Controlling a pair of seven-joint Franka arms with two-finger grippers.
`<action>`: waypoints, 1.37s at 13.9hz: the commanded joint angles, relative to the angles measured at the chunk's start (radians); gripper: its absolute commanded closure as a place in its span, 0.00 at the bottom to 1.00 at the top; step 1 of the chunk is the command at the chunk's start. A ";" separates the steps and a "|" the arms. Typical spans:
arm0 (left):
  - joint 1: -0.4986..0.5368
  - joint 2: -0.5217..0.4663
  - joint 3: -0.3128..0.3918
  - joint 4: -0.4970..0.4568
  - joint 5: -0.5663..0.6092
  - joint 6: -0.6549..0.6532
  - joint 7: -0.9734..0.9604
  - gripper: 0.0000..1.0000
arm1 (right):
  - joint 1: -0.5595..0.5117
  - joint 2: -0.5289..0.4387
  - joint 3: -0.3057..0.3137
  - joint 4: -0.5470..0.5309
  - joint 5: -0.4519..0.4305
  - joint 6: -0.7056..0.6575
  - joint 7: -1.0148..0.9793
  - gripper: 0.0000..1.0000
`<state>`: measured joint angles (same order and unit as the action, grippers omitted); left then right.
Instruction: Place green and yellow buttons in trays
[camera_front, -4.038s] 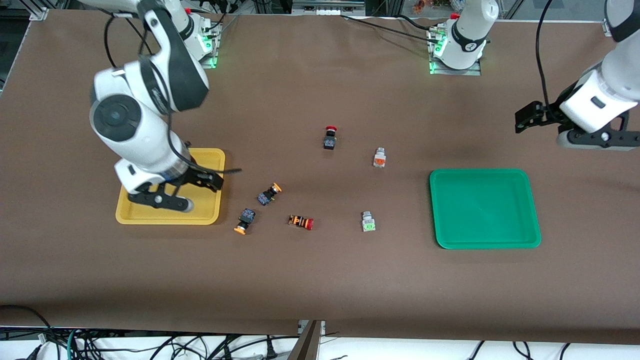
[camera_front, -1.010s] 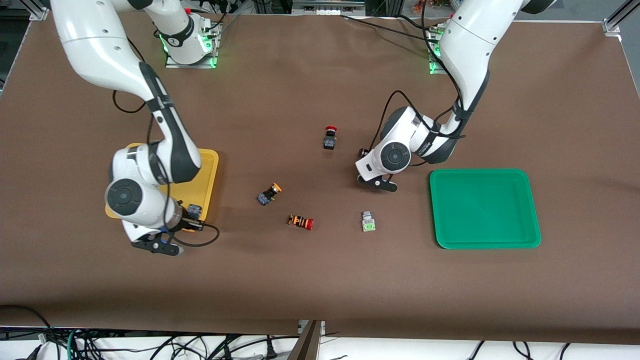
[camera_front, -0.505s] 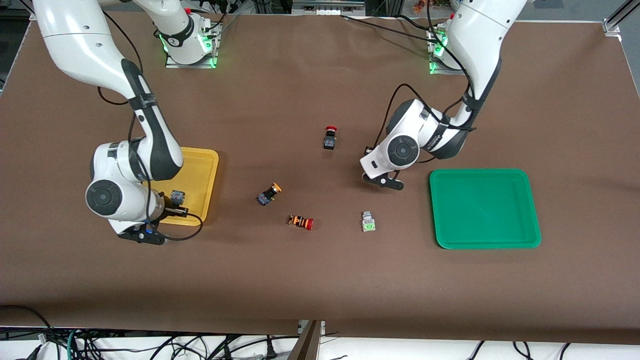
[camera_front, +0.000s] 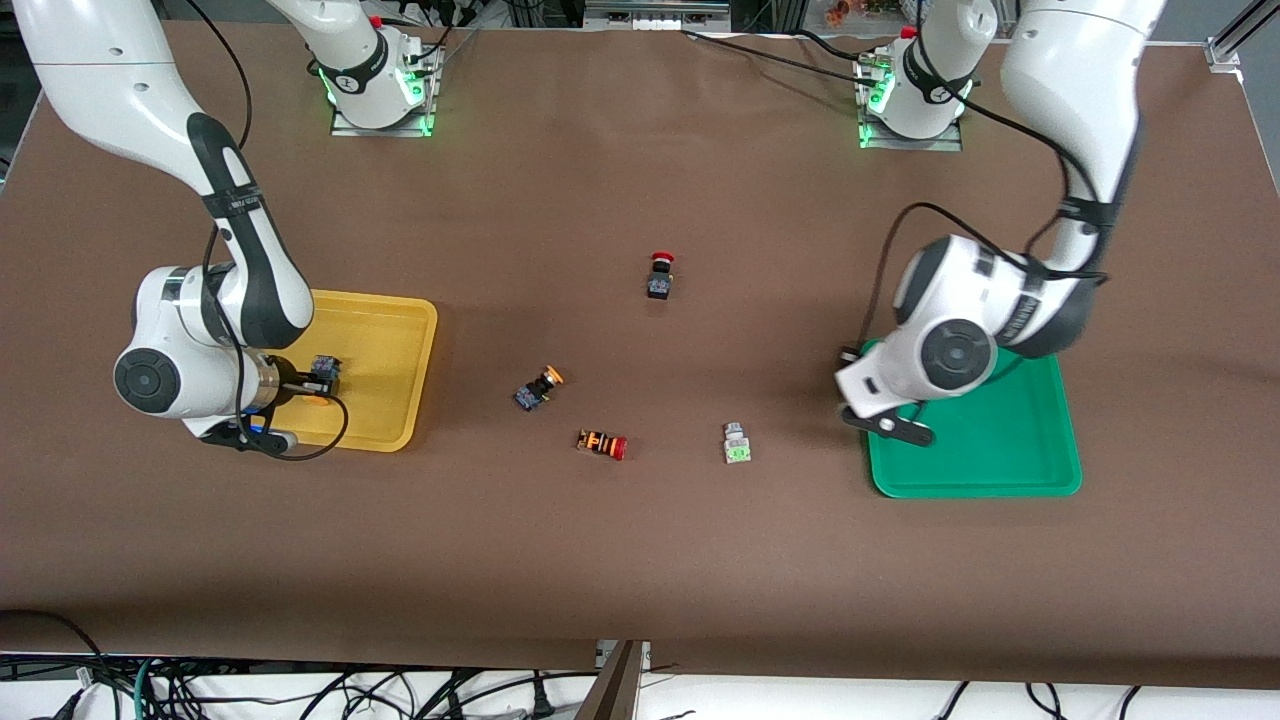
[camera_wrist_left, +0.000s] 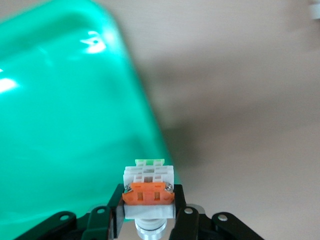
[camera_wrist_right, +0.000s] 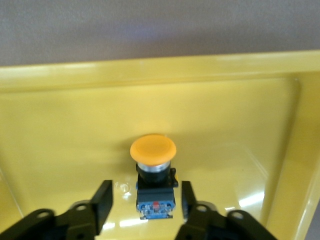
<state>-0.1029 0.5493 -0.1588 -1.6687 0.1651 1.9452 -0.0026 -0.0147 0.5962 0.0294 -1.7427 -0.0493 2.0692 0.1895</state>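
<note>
Brown covering spans the bench (camera_front: 620, 560). Only the right wrist view shows the right claw (camera_wrist_right: 145, 205) spread around a yellow-capped black button (camera_wrist_right: 154, 172) in the yellow tray (camera_front: 395, 340). Only the left wrist view shows the left claw (camera_wrist_left: 148, 212) pinching the orange-faced white button (camera_wrist_left: 148, 190) over the green tray's (camera_front: 1010, 450) edge; half a second ago it hung beside that tray. On the bench lie another yellow-capped button (camera_front: 538, 388) and a green-faced button (camera_front: 737, 443), well apart.
</note>
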 joint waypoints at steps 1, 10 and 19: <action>0.092 0.001 -0.011 0.021 0.054 -0.020 0.166 1.00 | -0.014 -0.056 0.012 -0.032 0.020 -0.018 -0.013 0.01; 0.175 0.035 -0.012 0.020 0.054 0.012 0.262 1.00 | 0.145 -0.072 0.159 0.065 0.009 0.081 0.512 0.01; 0.207 0.089 -0.021 0.003 0.033 0.054 0.266 1.00 | 0.295 0.026 0.156 0.074 0.008 0.279 0.973 0.02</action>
<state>0.0713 0.6250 -0.1604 -1.6674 0.1970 1.9876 0.2421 0.2602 0.6066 0.1938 -1.6874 -0.0358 2.3157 1.0602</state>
